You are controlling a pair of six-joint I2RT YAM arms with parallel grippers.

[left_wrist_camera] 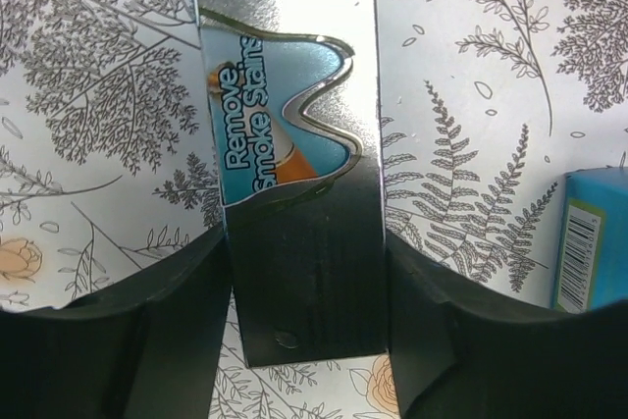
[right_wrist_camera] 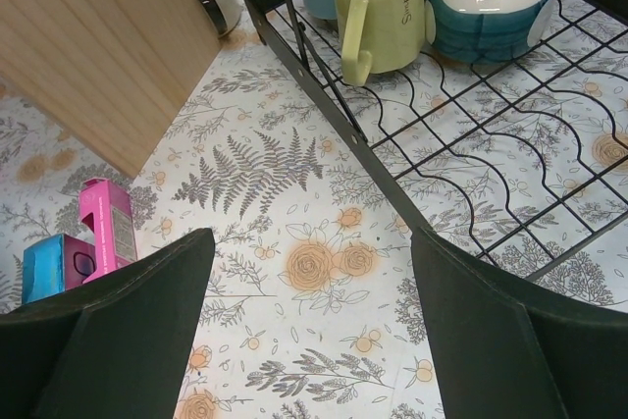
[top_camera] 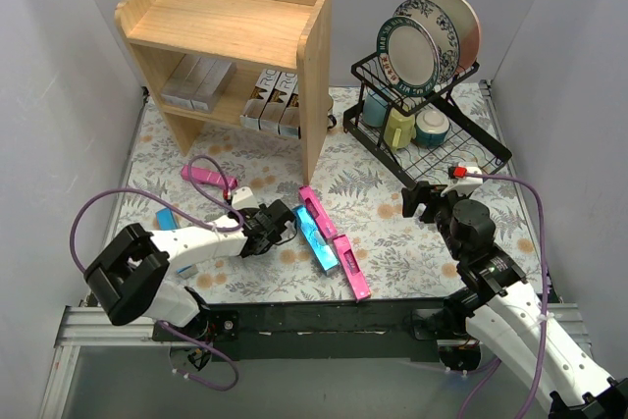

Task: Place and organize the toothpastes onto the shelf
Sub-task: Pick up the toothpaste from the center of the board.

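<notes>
Toothpastes (top_camera: 348,267) lie loose on the desk (top_camera: 392,242) before the shelf (top_camera: 231,22). The left end effector (left_wrist_camera: 306,272) is clamped on a silver carton (left_wrist_camera: 294,125), while the right end effector (right_wrist_camera: 309,272) hangs wide apart.

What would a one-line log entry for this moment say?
left gripper: closed on silver-teal toothpaste carton lying on mat | right gripper: open, empty, beside dish rack | shelf: cartons on lower tier
</notes>
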